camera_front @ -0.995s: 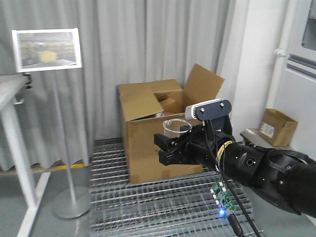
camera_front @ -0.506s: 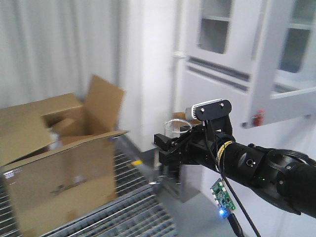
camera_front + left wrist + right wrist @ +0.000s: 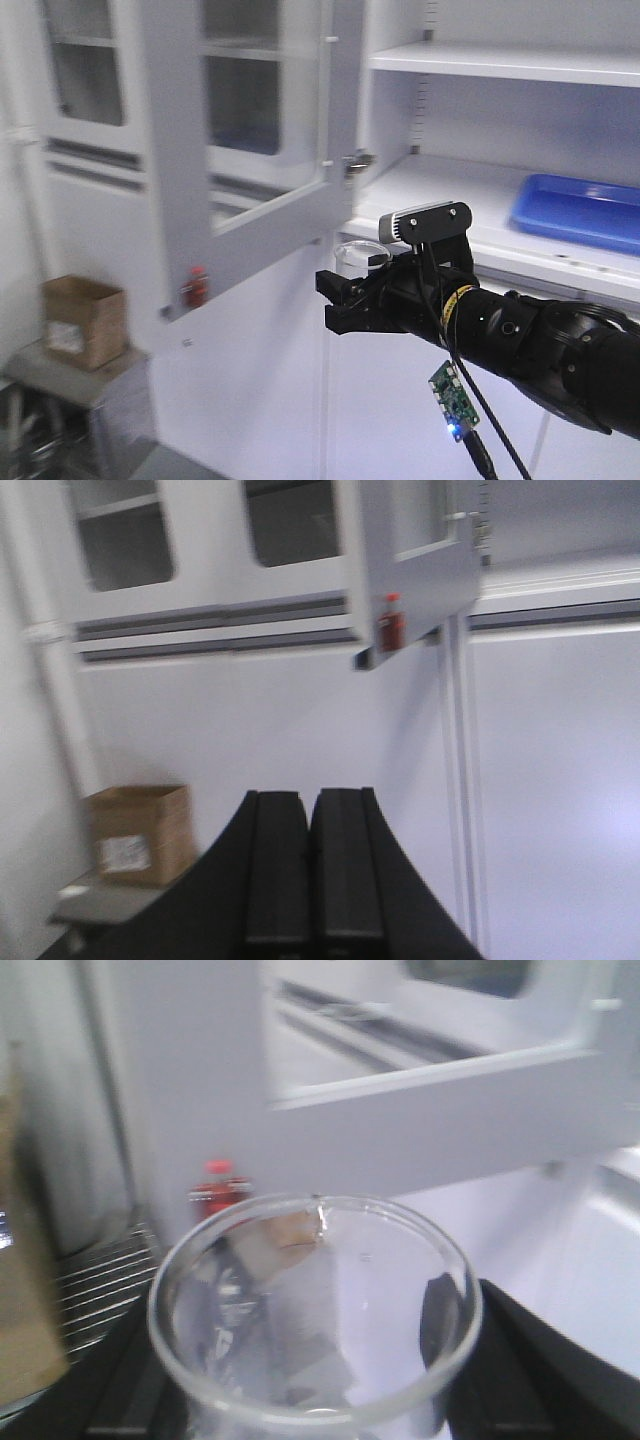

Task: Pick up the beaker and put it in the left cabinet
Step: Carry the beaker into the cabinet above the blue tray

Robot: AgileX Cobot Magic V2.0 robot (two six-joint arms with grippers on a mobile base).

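My right end effector (image 3: 352,296) is clenched on the upright beaker (image 3: 358,258), and the open shelf (image 3: 440,188) of the left cabinet (image 3: 392,110) lies slightly above it and to its right, beyond the open door (image 3: 165,150).
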